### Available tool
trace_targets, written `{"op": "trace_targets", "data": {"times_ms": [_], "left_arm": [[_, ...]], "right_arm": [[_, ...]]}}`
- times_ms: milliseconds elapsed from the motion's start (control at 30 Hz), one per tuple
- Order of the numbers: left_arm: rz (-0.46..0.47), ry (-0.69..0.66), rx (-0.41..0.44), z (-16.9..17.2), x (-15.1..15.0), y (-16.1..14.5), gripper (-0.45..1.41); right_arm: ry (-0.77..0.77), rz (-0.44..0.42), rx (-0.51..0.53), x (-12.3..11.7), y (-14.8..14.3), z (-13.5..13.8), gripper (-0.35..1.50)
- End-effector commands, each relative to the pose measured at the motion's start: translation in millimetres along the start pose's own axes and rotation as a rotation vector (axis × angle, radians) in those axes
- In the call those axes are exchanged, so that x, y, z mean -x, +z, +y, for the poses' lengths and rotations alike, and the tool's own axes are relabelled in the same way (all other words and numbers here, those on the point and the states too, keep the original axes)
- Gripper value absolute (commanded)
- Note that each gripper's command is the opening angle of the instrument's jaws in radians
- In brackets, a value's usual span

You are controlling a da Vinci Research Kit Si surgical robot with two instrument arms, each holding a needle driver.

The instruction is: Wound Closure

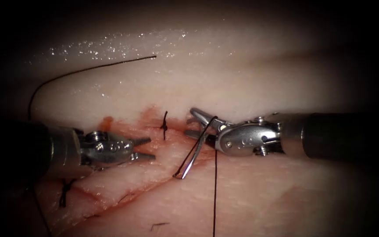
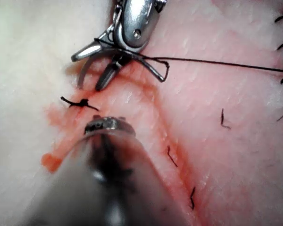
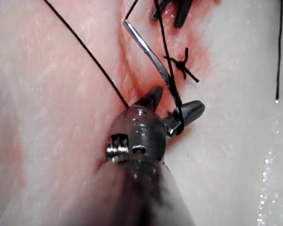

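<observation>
Both tools are held open, nothing gripped: left tool, right tool draped with thread — needle left loose on the tissue — that drape is best kept snug.

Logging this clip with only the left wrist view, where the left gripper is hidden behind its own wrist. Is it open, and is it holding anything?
Observer: In the endoscope view the left gripper is open and empty, left of the knot.
Operator: And does the right one grip the needle?
Observer: No. The right wrist view shows the right gripper open, with thread looped round one jaw. The needle lies just ahead, ungripped. I cannot tell whether it enters the tissue.
</observation>
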Motion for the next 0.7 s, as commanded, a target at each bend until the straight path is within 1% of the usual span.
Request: {"op": "trace_targets", "data": {"times_ms": [33,133,167,400,500,600,633,700], "left_arm": [[0.001,0.001,0.001,0.1,-0.1,0.8,0.3],[0.001,0.001,0.001,0.1,-0.1,0.8,0.3],[0.001,0.001,0.001,0.1,-0.1,0.8,0.3],[-0.001,0.002,0.003,0.1,-0.1,0.7,0.3],[-0.001,0.002,0.004,0.0,-0.1,0.6,0.3],[-0.001,0.002,0.004,0.0,-0.1,0.6,0.3],[-0.001,0.002,0.004,0.1,-0.1,0.6,0.3],[-0.001,0.002,0.004,0.1,-0.1,0.6,0.3]], "right_arm": [[0.004,0.004,0.023,-0.3,0.7,-0.3,0.93],[0.014,0.013,0.081,-0.8,0.6,-0.3,1.13],[0.019,0.012,0.121,-1.2,0.7,-0.4,1.26],[0.014,0.026,0.158,-2.5,-0.3,-0.6,1.3],[0.016,0.041,0.174,-3.0,-1.4,-1.0,1.28],[0.022,0.053,0.184,-3.4,-1.9,-0.9,1.26],[0.015,0.06,0.194,-4.2,-2.3,-0.5,1.26],[0.007,0.069,0.209,-5.0,-2.7,-0.1,1.26]]}}
